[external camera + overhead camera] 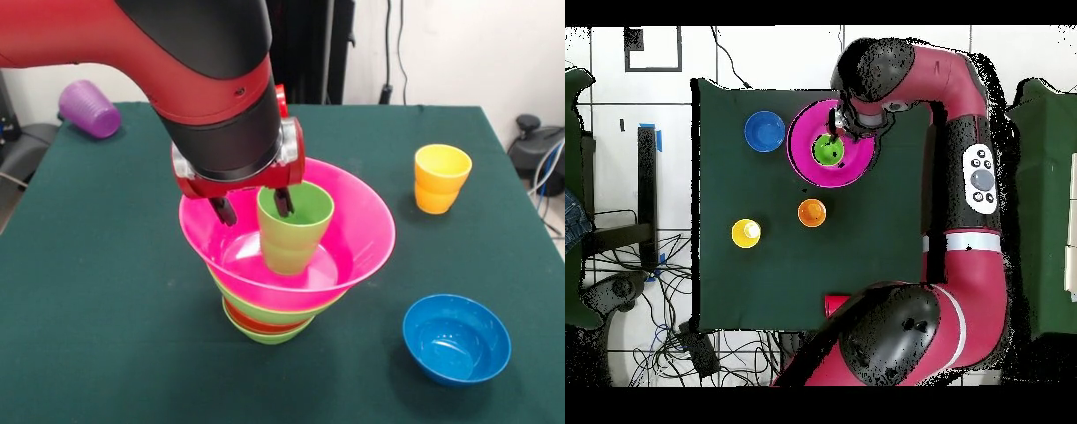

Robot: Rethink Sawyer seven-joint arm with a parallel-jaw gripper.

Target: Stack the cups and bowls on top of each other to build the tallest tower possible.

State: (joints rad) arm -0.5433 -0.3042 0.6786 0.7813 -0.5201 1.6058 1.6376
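Bowls are piled into a tower [287, 296] near the middle of the dark green tabletop [106, 291]. Four bowls can be counted in it, all round, smooth and shiny plastic. A small lime green bowl [265, 336] is seen at the bottom, and only the rim of a red-orange bowl [256, 323] shows above it. A bigger lime green bowl [274, 309] is nested over that, and a huge pink bowl [362, 230] is set on top, wide like a funnel.

A light green cup [294, 228] is stood upright inside the pink bowl. It is a small plain tumbler, narrower at its base than at its open mouth. The claw [253, 206] is held at the cup's rim: one black finger [282, 202] is placed inside the cup and the other outside it, so the wall of the cup lies between them but isn't pinched. The red and black arm [212, 79] is seen coming down from above.

A blue bowl [456, 338] is set alone on the tabletop, open side up, well apart from the tower. A yellow cup [442, 168] is seen alone in the front view, while in the overhead view an orange cup is seen apart from it. A purple cup [89, 108] with a ribbed side is laid tipped over near one corner of the tabletop.
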